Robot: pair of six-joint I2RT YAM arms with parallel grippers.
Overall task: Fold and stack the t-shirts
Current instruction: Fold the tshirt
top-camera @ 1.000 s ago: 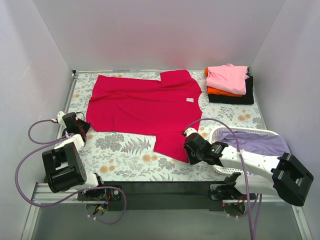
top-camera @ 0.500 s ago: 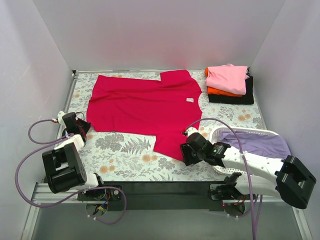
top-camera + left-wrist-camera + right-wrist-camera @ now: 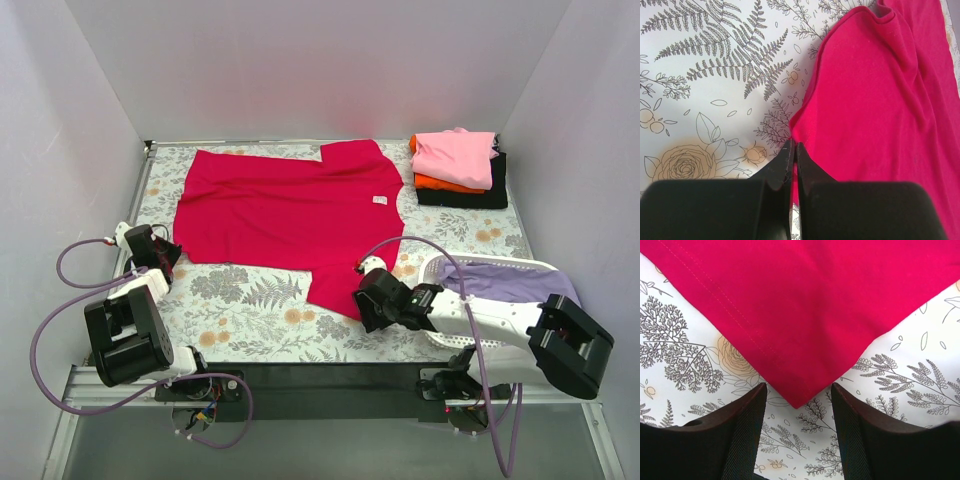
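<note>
Red t-shirt (image 3: 290, 215) lies spread flat on the desk (image 3: 260, 320), with the folded stack (image 3: 458, 165) at the far right. My read: first fold is starting. Your right end effector (image 3: 799, 390) is open and straddles the shirt's near corner. Your left end effector (image 3: 793, 147) is closed, apparently pinching the near-left hem. Next, close right and lift both together.

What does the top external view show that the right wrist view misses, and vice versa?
Only top external: the stacked pink tee, orange tee and black tee, the lavender tee in the white basket, and the left tool at the red tee's edge. Only right wrist: hem stitching on the tee's corner, framed by the open right tool. Both: the red tee on the floral table cover.
</note>
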